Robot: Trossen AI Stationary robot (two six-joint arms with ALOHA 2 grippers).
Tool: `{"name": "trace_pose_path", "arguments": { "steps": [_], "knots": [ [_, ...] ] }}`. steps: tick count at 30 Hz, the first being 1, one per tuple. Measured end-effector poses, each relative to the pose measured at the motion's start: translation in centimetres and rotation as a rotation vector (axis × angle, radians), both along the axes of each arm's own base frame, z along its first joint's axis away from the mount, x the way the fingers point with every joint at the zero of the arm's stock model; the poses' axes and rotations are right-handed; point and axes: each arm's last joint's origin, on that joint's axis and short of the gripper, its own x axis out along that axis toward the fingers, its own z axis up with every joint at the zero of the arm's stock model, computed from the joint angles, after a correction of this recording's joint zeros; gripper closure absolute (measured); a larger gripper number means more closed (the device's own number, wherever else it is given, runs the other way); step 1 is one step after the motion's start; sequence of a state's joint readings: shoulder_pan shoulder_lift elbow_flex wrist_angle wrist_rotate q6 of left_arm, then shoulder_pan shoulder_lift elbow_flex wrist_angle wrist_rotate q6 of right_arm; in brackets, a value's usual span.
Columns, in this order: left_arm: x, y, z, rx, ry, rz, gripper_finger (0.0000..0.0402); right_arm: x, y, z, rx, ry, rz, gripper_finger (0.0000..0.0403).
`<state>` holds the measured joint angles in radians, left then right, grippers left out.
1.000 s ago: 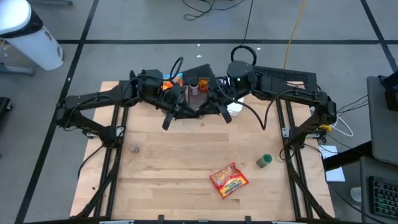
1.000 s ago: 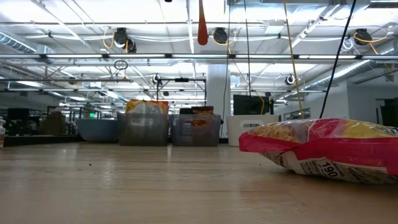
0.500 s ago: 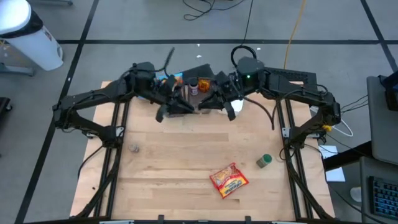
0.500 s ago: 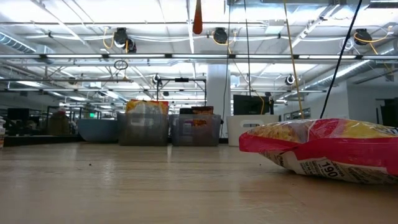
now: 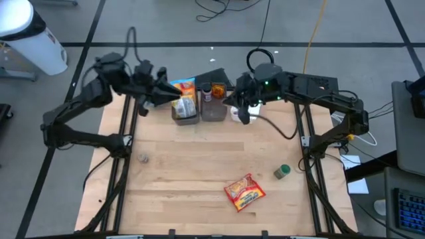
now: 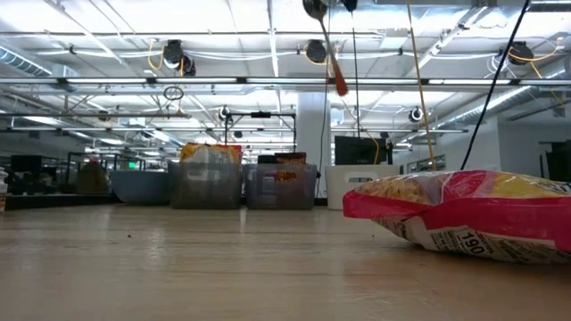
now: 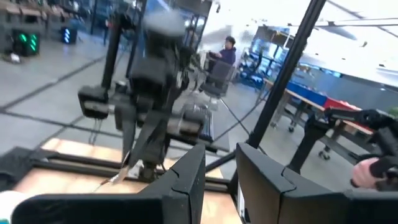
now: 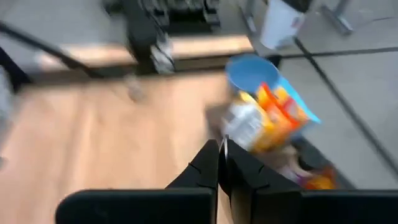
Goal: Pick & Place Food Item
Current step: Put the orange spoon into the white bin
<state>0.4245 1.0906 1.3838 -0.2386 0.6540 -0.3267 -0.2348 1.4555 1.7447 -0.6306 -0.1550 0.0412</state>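
While both arms are hovering at the far edge of the table (image 5: 166, 166), the red and yellow snack packet (image 5: 244, 192) is lying untouched near the front, right of centre, but the picking has already begun. The left gripper (image 5: 170, 94) is hanging by the far-left bins (image 5: 186, 109), its fingers (image 7: 186, 180) standing a little apart with nothing between them. The right gripper (image 5: 234, 99) is sitting beside the clear containers, its fingers (image 8: 214, 163) closed on a thin spoon-like utensil. Placing the utensil is likely remaining. Only the low view is showing the packet's printed side up close; the high and right wrist views are revealing the orange packaging (image 8: 283, 112) inside the bins.
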Motion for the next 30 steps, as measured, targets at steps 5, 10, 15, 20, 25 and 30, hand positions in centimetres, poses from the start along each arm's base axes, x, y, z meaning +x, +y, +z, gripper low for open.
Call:
{"name": "trace_pose_path", "arguments": {
  "steps": [5, 10, 15, 20, 25, 30],
  "knots": [
    [-2.3, -0.4, 1.0, 0.033, -0.053, 0.031, 0.0304, 0.8, -0.8, -1.7, -0.189, 0.142, -0.048, 0.0402],
    [-3.6, -1.0, 1.4, 0.041, -0.068, 0.036, 0.0304, 1.5, -2.6, -3.0, -0.254, 0.215, -0.103, 0.0402],
    [-4.2, -1.3, 0.9, 0.012, -0.006, 0.036, 0.0304, 1.2, -4.8, -6.0, -0.225, 0.316, -0.178, 0.0402],
    [-4.1, -1.2, 0.2, -0.008, 0.061, 0.036, 0.0304, 0.7, -6.5, -10.8, -0.173, 0.427, -0.222, 0.0402],
    [-3.9, -1.1, 0.0, 0.002, 0.078, 0.04, 0.0304, 0.8, -6.7, -13.7, -0.261, 0.453, -0.163, 0.0402],
    [-3.8, -1.0, -0.1, 0.0, 0.082, 0.058, 0.0304, 0.7, -6.9, -15.5, -0.355, 0.479, -0.12, 0.0402]
  ]
}}
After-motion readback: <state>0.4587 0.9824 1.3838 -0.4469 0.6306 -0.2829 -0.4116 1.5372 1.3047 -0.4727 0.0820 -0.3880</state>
